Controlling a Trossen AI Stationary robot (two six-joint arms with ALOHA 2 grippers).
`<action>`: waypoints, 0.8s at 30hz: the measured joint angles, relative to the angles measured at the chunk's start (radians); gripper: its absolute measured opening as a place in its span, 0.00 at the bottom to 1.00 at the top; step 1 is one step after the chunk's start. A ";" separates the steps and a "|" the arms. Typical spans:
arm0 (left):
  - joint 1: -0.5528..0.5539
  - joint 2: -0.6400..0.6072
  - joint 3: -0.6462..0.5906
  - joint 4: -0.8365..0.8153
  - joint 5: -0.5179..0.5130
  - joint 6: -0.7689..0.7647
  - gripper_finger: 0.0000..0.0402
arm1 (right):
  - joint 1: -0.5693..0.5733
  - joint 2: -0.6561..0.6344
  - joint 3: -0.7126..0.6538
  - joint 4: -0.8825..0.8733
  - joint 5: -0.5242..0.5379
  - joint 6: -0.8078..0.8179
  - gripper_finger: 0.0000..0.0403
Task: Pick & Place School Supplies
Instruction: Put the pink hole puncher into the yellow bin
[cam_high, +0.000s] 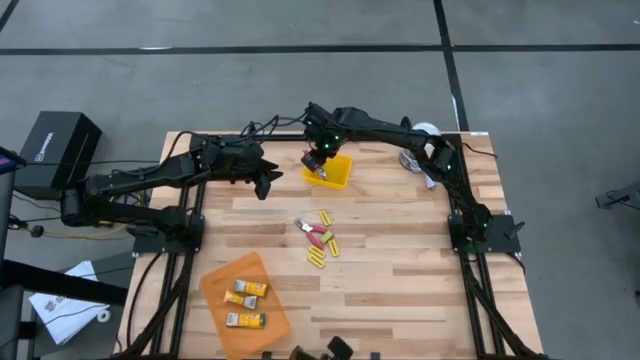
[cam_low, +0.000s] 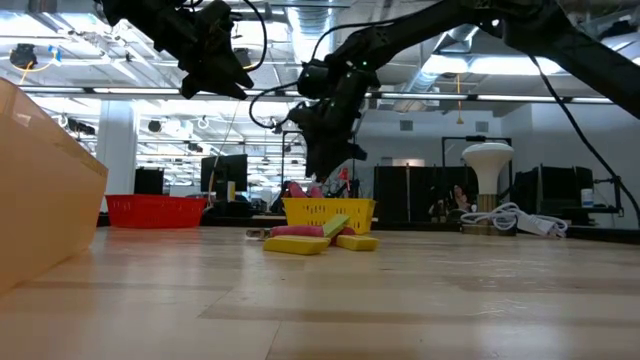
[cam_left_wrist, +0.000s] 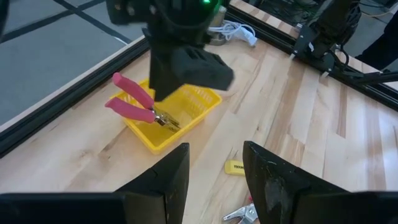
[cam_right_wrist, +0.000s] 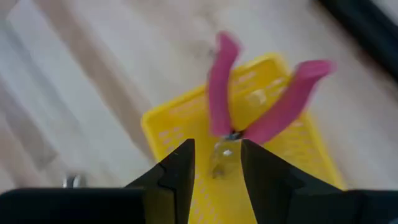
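Observation:
My right gripper (cam_high: 318, 157) is part open and empty, just above pink-handled pliers (cam_left_wrist: 138, 102) in the yellow tray (cam_high: 338, 172) near the table's far edge. My left gripper (cam_left_wrist: 214, 155) is open and holds nothing. It hovers left of that tray (cam_left_wrist: 198, 102), high above the table (cam_low: 215, 70). Several small yellow-and-white packs and a red-handled tool (cam_high: 318, 238) lie loose on the wood at the table's middle. More packs (cam_high: 246, 290) lie in the orange tray (cam_high: 215, 285) at the near left. My right gripper (cam_right_wrist: 217, 149) has nothing between its two fingers. The fingers come from above, slanting down. Both pink handles (cam_right_wrist: 221, 81) spread away from the fingers over the yellow tray (cam_right_wrist: 168, 127).
A white round lamp-like object with a coiled cable (cam_high: 425, 135) sits at the far right corner. A red tray (cam_low: 155, 210) stands at the far left. A black box (cam_high: 55, 145) sits off the table's left side. Bare wood lies on the right half.

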 joint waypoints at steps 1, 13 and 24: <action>0.000 0.000 0.000 0.000 0.000 0.000 0.36 | -0.006 0.000 0.001 0.009 0.004 0.014 0.31; 0.000 0.000 0.000 -0.002 0.000 0.000 0.36 | -0.062 0.000 0.001 0.066 0.009 0.071 0.33; 0.000 0.000 0.000 -0.002 0.000 0.000 0.36 | -0.048 0.037 0.000 0.082 -0.008 0.072 0.34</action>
